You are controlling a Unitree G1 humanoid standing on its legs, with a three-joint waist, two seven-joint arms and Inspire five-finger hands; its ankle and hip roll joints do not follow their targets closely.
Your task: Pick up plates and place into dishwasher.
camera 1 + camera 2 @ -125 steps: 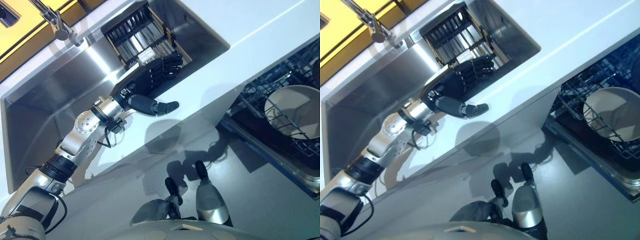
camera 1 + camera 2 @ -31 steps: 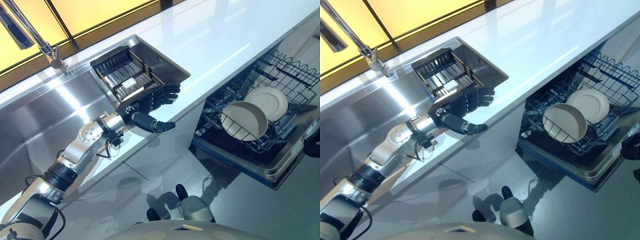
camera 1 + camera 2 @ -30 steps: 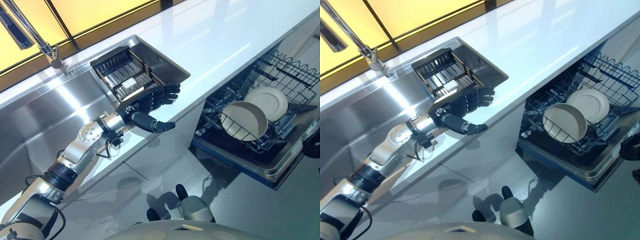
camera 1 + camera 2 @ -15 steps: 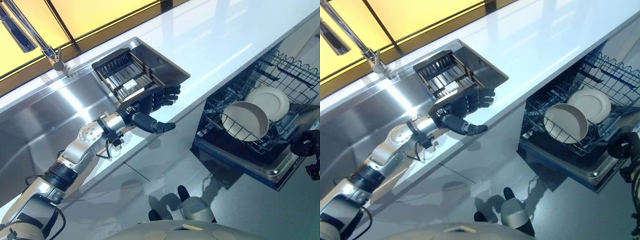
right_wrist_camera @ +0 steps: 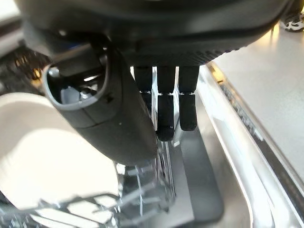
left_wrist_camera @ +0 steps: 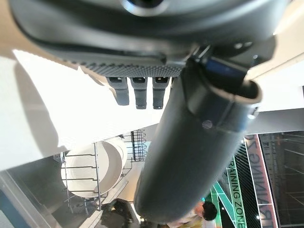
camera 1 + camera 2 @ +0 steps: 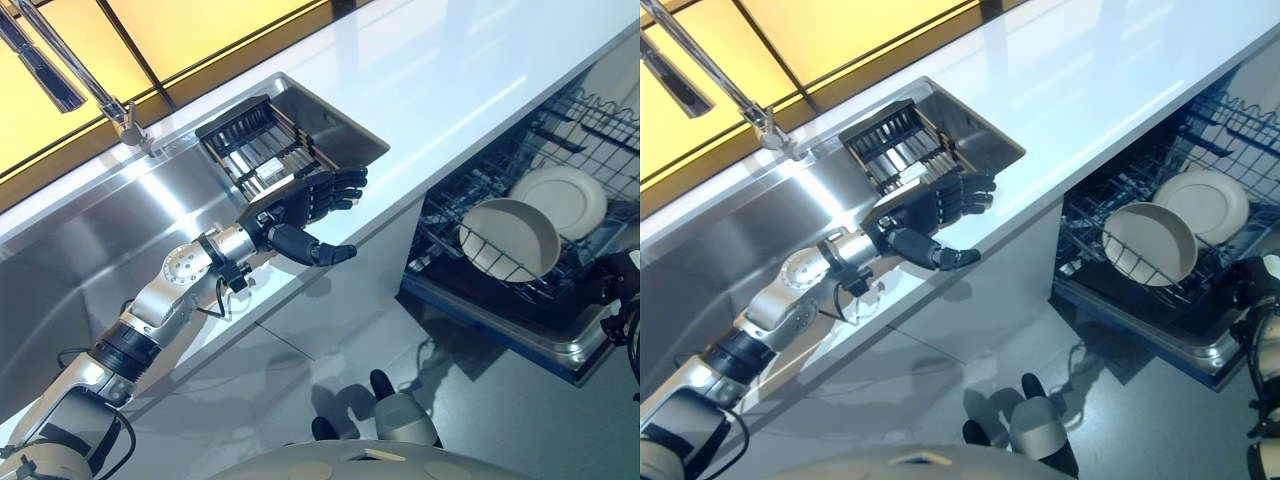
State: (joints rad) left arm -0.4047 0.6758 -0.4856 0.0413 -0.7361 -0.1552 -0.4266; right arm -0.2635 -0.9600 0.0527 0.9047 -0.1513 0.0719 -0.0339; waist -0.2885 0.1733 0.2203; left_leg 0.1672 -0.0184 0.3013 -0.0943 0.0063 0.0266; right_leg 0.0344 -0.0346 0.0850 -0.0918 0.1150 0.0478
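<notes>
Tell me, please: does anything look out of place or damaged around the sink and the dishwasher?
Nothing stands out. Two plates stand upright in the dishwasher rack, the dark rack in the sink sits level, and the left hand hovers open.

Cream plates (image 7: 512, 238), white counter (image 7: 430, 70), steel-grey sink (image 7: 90, 240).

At centre right, two round cream plates (image 7: 510, 238) stand in the dark wire dishwasher rack (image 7: 590, 120), blocking its middle; open rack lies toward the upper right.

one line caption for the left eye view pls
Open left hand over steel sink's edge; two cream plates in dishwasher rack.
</notes>
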